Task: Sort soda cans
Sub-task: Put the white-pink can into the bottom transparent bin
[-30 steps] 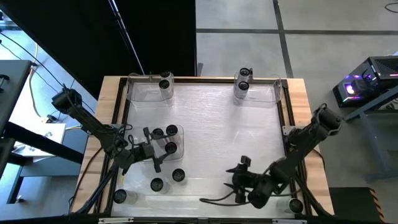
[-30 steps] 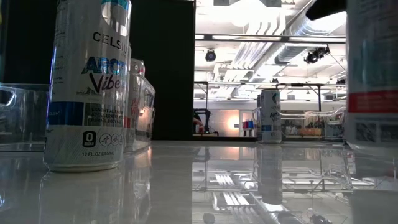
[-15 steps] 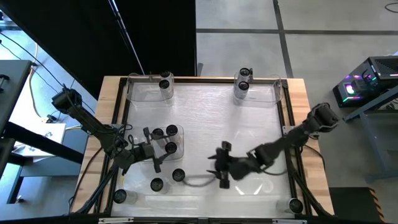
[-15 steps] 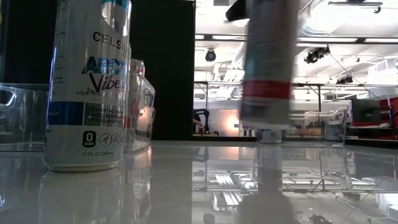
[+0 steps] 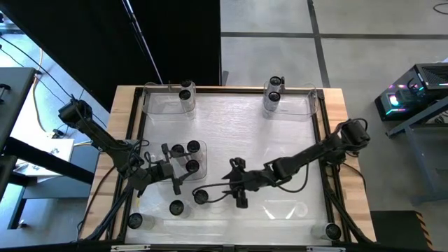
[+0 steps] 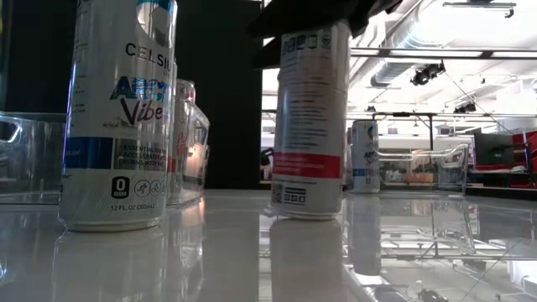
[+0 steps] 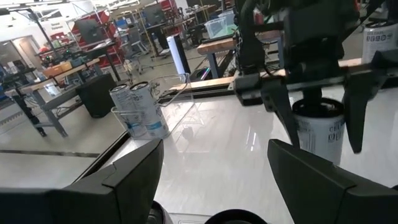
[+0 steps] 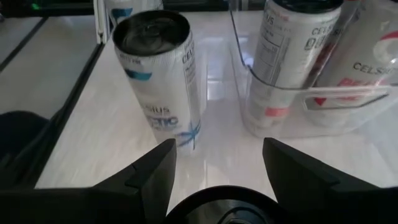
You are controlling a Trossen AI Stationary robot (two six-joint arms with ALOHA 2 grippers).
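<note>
The soda cans are white with dark tops. My right gripper [image 5: 238, 184] reaches to the table's middle, shut on one can [image 6: 310, 126] with a red band. In the high view the gripper hides this can. Another can [image 8: 161, 74] stands upright just ahead of it, and three more stand in a clear tray [image 5: 197, 158]. My left gripper [image 5: 173, 169] is open and waits at that tray's left side. A dark can top [image 7: 236, 218] shows low between its fingers. My right gripper pinches the can's upper part [image 7: 311, 115] between its two fingers [image 7: 281, 112], one on each side just below the rim. The fingers come slanting down from the table's right. The can is upright; whether its base [image 6: 306, 214] rests on the table or hangs just above it, I cannot tell.
Loose cans stand near the front edge [image 5: 201, 197] [image 5: 176, 207] [image 5: 134, 220] and in the near right corner [image 5: 333, 229]. Two clear trays sit along the far edge, each holding two cans. A raised rail [image 5: 323, 133] frames the table.
My right gripper has carried its can from the near right part of the table toward the left edge and a little toward the far edge, sinking slightly. The can stays upright and is now close to the table top. My left arm has kept still.
</note>
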